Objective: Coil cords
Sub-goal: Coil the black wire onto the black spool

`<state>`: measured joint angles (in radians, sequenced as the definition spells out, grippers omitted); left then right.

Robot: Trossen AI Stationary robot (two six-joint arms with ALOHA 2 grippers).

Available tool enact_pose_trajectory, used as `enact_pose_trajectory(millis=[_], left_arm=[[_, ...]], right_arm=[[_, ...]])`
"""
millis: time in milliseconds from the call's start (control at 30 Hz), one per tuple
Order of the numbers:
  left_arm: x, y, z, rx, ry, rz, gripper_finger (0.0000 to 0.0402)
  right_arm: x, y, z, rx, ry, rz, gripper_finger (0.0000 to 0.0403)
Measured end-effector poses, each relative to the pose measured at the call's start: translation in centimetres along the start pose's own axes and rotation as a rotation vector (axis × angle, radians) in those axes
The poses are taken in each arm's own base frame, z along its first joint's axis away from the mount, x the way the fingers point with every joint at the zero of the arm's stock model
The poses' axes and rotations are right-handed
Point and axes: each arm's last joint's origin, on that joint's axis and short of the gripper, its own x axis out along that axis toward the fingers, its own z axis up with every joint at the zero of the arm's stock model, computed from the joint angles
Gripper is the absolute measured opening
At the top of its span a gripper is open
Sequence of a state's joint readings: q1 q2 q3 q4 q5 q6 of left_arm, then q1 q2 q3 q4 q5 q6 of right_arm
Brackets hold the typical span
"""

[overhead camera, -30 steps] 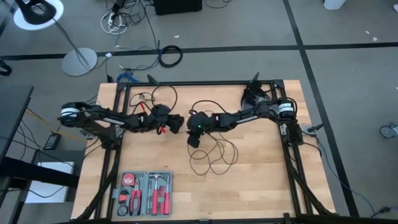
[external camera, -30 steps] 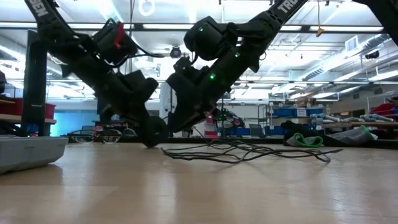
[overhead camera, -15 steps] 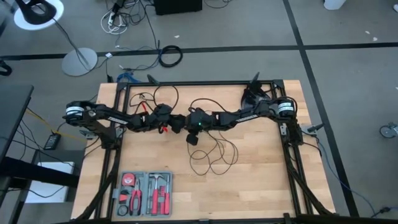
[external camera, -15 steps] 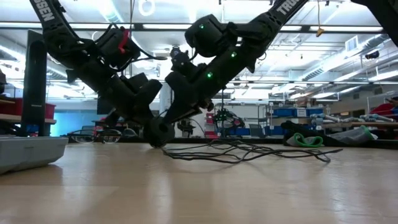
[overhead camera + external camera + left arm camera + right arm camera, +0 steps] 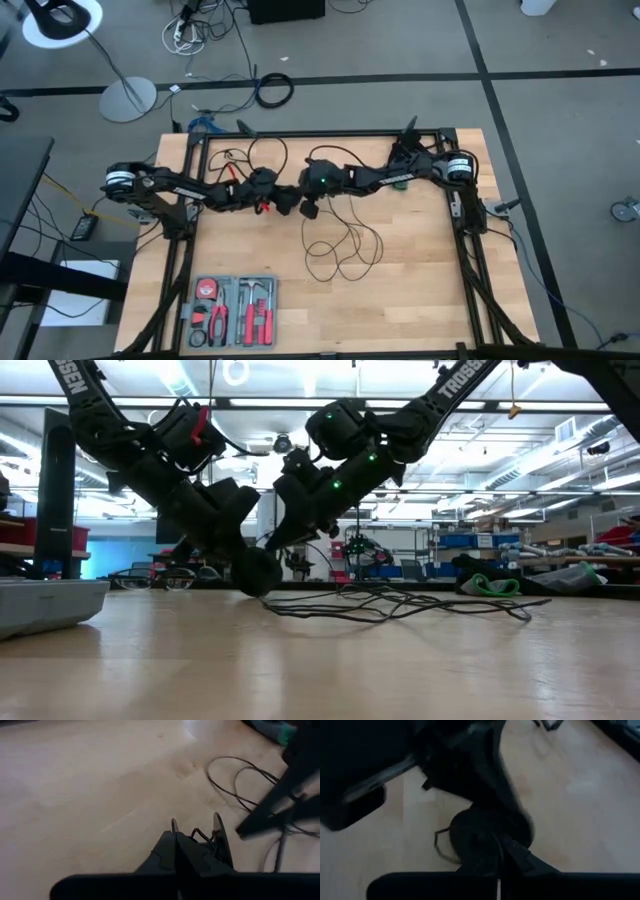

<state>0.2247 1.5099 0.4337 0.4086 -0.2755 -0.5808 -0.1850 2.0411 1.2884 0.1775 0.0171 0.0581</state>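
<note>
Both grippers meet mid-worktop toward the far edge: left gripper [image 5: 287,198] fingers look clenched shut, right gripper [image 5: 310,210] has drawn back toward it, finger state unclear. Cord [image 5: 340,245] loops lie loose near centre, so coiling is barely begun.

The high view looks straight down on the whole worktop [image 5: 400,290] and the floor around it. The low view sits at worktop height, facing level across it into the room. Each wrist view looks close along its arm's own fingers onto the wood. All four share the worktop's middle.
</note>
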Motion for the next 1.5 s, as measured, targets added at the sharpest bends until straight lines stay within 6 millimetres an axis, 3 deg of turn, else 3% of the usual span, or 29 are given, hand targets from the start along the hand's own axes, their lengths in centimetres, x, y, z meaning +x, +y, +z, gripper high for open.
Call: enact_pose_trajectory(millis=[300,467,833,1133,1500], left_arm=[[0.0,-0.3,0.3,-0.012,-0.005,-0.067,0.0000],[0.0,-0.4,0.4,-0.018,-0.014,-0.090,0.0000],[0.1,-0.4,0.6,-0.024,-0.017,-0.117,0.0000],[0.1,-0.4,0.6,-0.022,-0.011,-0.112,0.0000],[0.1,-0.4,0.6,-0.018,-0.005,-0.115,0.0000]], right_arm=[[-0.1,-0.3,1.6,-0.004,-0.064,0.068,0.0001],[-0.1,-0.2,1.2,0.033,-0.018,0.091,0.0001],[-0.3,0.1,0.1,0.030,0.108,-0.041,0.0002],[-1.4,0.2,0.2,0.010,0.166,-0.034,0.0033],[-2.3,0.4,0.3,0.010,0.215,0.013,0.0098]])
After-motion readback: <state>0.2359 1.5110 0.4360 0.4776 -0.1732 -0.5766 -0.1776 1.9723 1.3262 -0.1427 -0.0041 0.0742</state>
